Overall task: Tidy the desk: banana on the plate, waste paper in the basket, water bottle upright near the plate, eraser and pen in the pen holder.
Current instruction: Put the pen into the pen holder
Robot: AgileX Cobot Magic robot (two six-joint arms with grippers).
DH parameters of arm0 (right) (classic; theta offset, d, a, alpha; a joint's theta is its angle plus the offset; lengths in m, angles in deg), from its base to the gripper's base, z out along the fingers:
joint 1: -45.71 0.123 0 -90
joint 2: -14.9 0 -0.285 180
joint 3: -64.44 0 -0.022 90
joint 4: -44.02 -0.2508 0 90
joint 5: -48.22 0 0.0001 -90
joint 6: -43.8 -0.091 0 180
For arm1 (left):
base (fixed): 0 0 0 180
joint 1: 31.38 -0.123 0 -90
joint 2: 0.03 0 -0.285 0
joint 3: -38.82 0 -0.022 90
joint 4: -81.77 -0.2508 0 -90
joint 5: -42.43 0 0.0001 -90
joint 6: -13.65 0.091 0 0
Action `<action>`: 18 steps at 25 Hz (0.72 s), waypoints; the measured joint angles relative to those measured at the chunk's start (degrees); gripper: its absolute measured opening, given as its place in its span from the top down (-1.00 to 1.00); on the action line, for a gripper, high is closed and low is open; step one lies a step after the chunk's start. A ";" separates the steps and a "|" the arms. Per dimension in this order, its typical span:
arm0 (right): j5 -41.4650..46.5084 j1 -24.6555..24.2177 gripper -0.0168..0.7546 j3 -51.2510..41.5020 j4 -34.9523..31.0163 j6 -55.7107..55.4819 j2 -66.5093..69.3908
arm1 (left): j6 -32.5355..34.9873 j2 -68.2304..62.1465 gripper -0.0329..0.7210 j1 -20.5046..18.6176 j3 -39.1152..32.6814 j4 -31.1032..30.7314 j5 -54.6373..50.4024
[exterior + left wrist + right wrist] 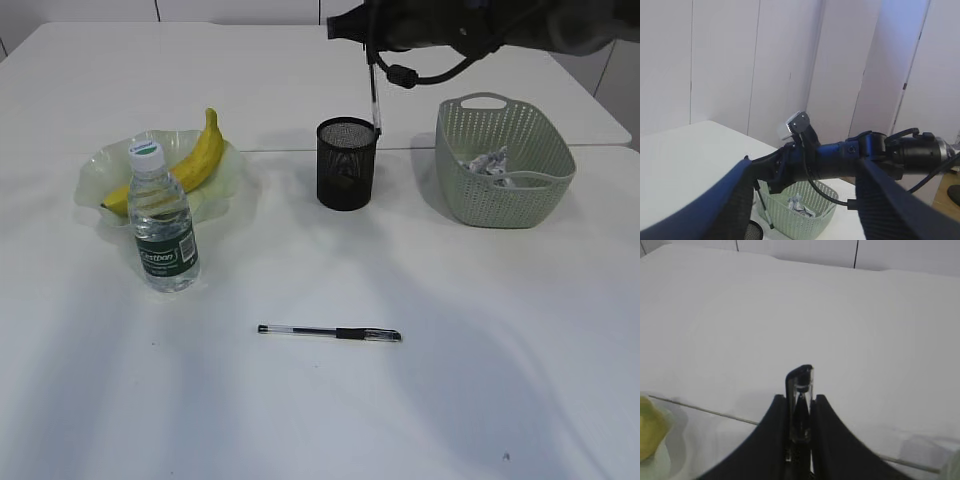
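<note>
while the banana [200, 155] lies on the plate [100, 170] toward the table's [420, 400] left edge, beside the upright water bottle [163, 225], a pen [374, 95] hangs over the pen holder [346, 164]; crumpled paper [492, 165] sits in the basket [500, 205] toward the right edge; a second pen [330, 333] lies near the front edge.

left wrist view: left end effector [805, 210] released, basket [800, 220] below.

right wrist view: right end effector [799, 425] grasping the pen [801, 390].

You are looking at a white table [320, 420] carrying a plate [95, 178] near its left edge, a water bottle [163, 225] standing just before it, a mesh pen holder [346, 165] sitting mid-table, a basket [502, 165] resting toward the right edge, and a pen [330, 333] lying flat nearer the front edge.
</note>
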 joint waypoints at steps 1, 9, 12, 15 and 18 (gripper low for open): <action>-1.12 0.00 0.75 0.00 0.22 0.00 0.44 | 0.00 0.00 -0.27 0.00 0.00 0.00 0.00; -9.60 -0.04 0.75 0.00 1.57 0.00 2.83 | 0.00 0.00 -0.25 0.00 0.00 0.00 0.10; -12.55 -0.33 0.75 0.00 1.86 0.00 2.83 | 0.00 0.00 -0.25 0.00 0.00 0.00 0.10; -14.31 -0.76 0.75 0.00 2.28 0.00 3.14 | 0.00 0.00 -0.24 0.00 0.00 0.00 0.10; -16.62 -1.46 0.75 0.00 2.50 0.00 4.12 | 0.00 0.00 -0.24 0.00 0.00 0.00 0.10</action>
